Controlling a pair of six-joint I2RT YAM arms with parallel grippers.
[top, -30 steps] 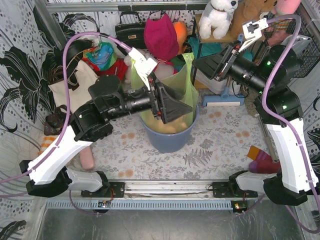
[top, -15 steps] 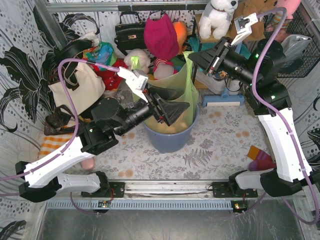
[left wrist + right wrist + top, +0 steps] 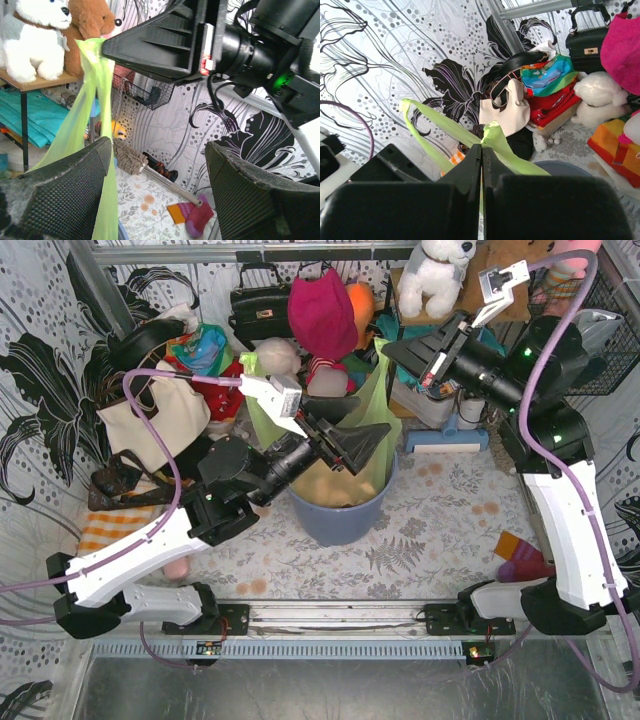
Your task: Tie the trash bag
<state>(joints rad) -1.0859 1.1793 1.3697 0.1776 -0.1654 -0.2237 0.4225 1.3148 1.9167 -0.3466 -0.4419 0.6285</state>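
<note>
- On the flower-patterned bench (image 3: pixel 440 530), between the two arm bases, a round blue-grey bin (image 3: pixel 340 522) is seen, with the trash bag (image 3: pixel 378 400) set inside it and its light-green plastic drawn up above the rim.
- From its base at the near left, the left arm (image 3: pixel 150 545) is angled up and across toward the bin, with the wrist held over the bin's left rim and the tool pointed to the right.
- From its base at the near right, the right arm (image 3: pixel 570 520) is raised almost upright, bent high at the elbow, with the forearm reached leftward over the bag.
- A strip of the trash bag (image 3: pixel 85 115) is pulled taut up to the right end effector (image 3: pixel 390 348), whose jaws are closed flat on the plastic (image 3: pixel 492 137).
- The left end effector (image 3: pixel 157 200) is held wide apart with nothing in it. The taut strip runs just beside one finger (image 3: pixel 60 190); contact cannot be told.
- A cream tote bag (image 3: pixel 150 420) is leaned at the far left, well apart from the bin.
</note>
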